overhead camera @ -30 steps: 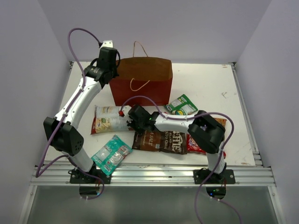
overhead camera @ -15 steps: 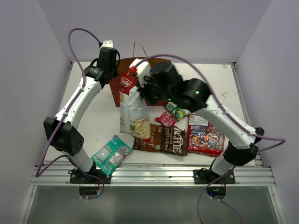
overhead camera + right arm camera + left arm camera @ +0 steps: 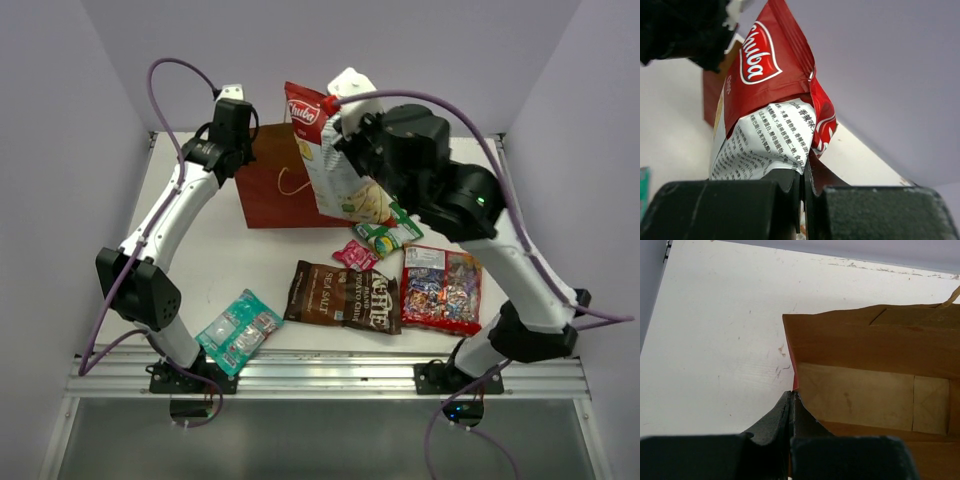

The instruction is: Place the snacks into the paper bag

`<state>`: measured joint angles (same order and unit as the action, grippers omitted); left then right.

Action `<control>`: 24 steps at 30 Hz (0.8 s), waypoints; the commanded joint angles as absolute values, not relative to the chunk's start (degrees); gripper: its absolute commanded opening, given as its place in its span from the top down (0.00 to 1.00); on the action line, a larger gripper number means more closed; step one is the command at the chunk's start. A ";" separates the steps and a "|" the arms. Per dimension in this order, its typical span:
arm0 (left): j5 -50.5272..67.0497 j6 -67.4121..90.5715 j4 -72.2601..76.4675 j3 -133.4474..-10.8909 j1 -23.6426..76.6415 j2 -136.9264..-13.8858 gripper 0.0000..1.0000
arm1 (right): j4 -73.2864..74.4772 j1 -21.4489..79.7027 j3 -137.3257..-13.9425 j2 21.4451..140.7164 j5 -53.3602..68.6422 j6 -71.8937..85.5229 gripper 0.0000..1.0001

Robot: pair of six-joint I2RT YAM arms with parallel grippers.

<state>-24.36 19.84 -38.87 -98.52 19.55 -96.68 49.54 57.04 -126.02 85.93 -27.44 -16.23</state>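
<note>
The right tool (image 3: 336, 108) is clamped on a top corner of the white chip bag (image 3: 335, 170), which hangs below it, seemingly over the paper bag (image 3: 285, 195). The left tool (image 3: 792, 399) is pinched together on that bag's rim.

Held by one corner, the packet could swing, snag the rim or tip the bag.

Only the left wrist view shows a bare bag floor. Only the overhead view shows all the other packets (image 3: 345, 297) on the worktop (image 3: 200, 260).

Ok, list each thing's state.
Reddish-brown paper carrier bag: upright, open, empty.
White chip bag with red logo: lifted.
Dark brown snack packet: flat.
Red candy bag: flat.
Teal packet: flat.
Small pink packet: flat.
Green-white packet: partly hidden.
Left gripper: shut on carrier bag.
Right gripper: shut on chip bag.
</note>
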 commanded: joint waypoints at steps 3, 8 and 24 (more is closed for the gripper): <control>-24.26 18.81 -40.25 -100.28 19.51 -97.91 1.00 | 31.03 49.76 -140.74 98.77 -34.63 -25.14 1.00; -23.21 18.98 -40.08 -99.76 19.51 -98.09 1.00 | 24.27 45.62 -143.27 101.60 -33.14 -27.34 1.00; -21.44 18.63 -39.38 -99.67 19.51 -98.61 1.00 | 17.76 40.87 -148.09 109.60 -28.83 -25.92 1.00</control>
